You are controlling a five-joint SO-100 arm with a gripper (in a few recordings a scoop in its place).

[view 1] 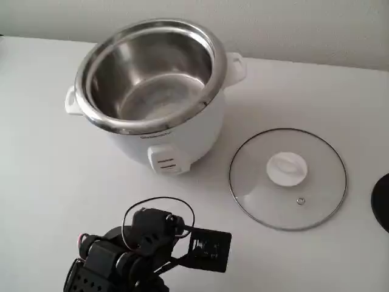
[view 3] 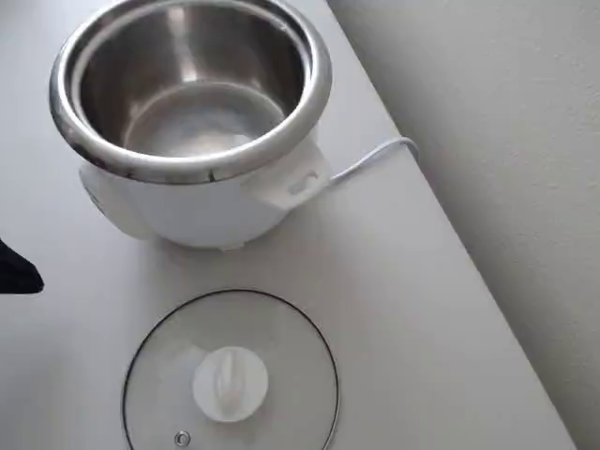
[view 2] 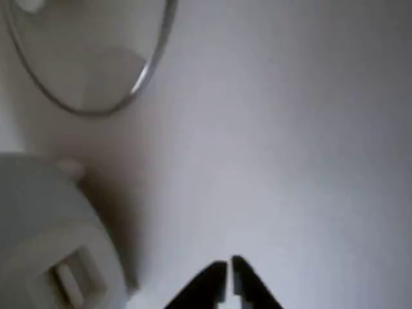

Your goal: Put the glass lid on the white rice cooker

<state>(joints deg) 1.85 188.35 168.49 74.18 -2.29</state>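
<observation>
The white rice cooker [view 1: 159, 91] stands open at the back left of the fixed view, its steel pot empty and its front switch [view 1: 165, 163] turned away to the left. The glass lid [view 1: 287, 178] lies flat on the table in front of the cooker, white knob [view 1: 285, 168] up. In the overhead view the cooker [view 3: 192, 112] is at the top and the lid [view 3: 231, 375] is to its right. My gripper [view 2: 226, 278] is shut and empty in the wrist view, low over bare table. The cooker [view 2: 45, 238] is to its left and the lid's rim [view 2: 96, 64] is farther off at upper left.
The black arm [view 1: 130, 255] fills the lower left of the fixed view, in front of the cooker. A dark round object [view 1: 383, 204] pokes in at the right edge of the overhead view. The cooker's white cord [view 3: 375, 155] runs off the table edge by the wall.
</observation>
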